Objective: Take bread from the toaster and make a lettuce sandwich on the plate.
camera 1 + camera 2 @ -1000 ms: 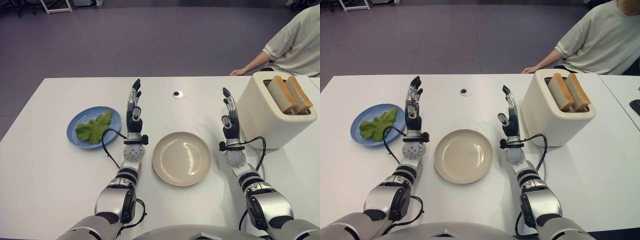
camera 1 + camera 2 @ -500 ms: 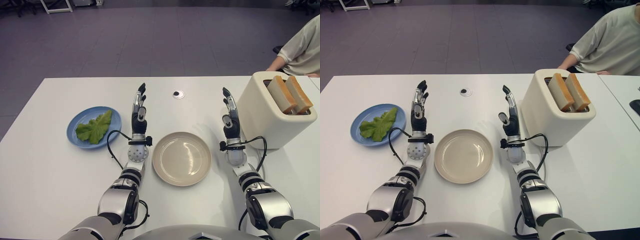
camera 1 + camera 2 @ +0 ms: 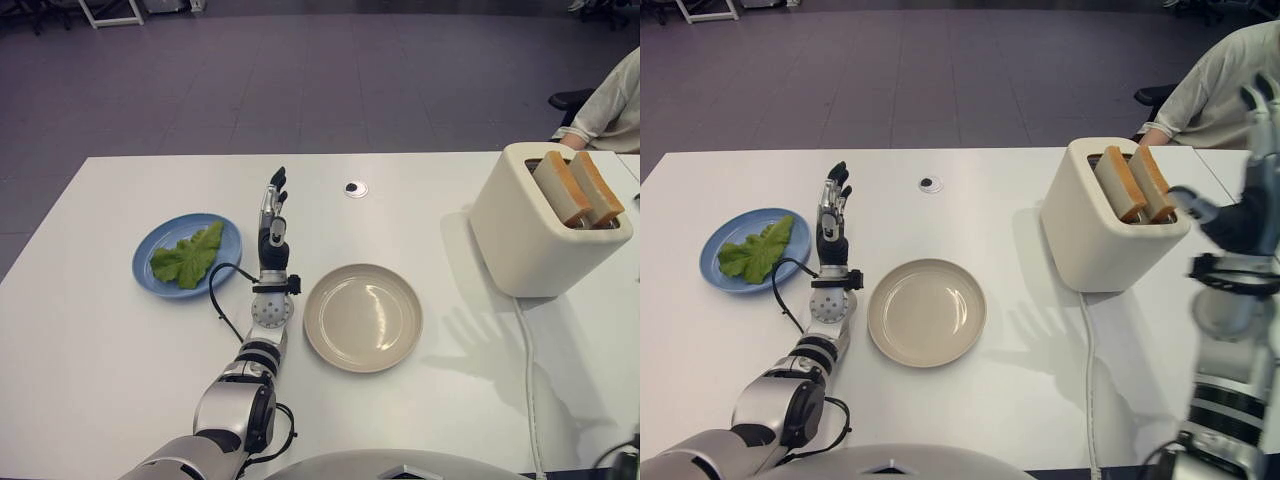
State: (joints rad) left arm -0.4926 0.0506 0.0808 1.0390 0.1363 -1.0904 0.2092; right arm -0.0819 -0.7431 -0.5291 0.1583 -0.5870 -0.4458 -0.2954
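Bread, two pale slices with brown crusts, upright in cream box toaster [image 3: 1090, 240] on white bench [image 3: 970, 215]. Right hand [image 3: 1238, 220], spread and empty, raised off bench to beside toaster since a second ago: grasp likely next. Left hand [image 3: 830, 215] open beside beige round plate [image 3: 927, 312].

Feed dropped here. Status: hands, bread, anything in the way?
Left hand open, beside the plate. Right hand open, raised beside the toaster. Both bread slices in its slots. Nothing in the way.
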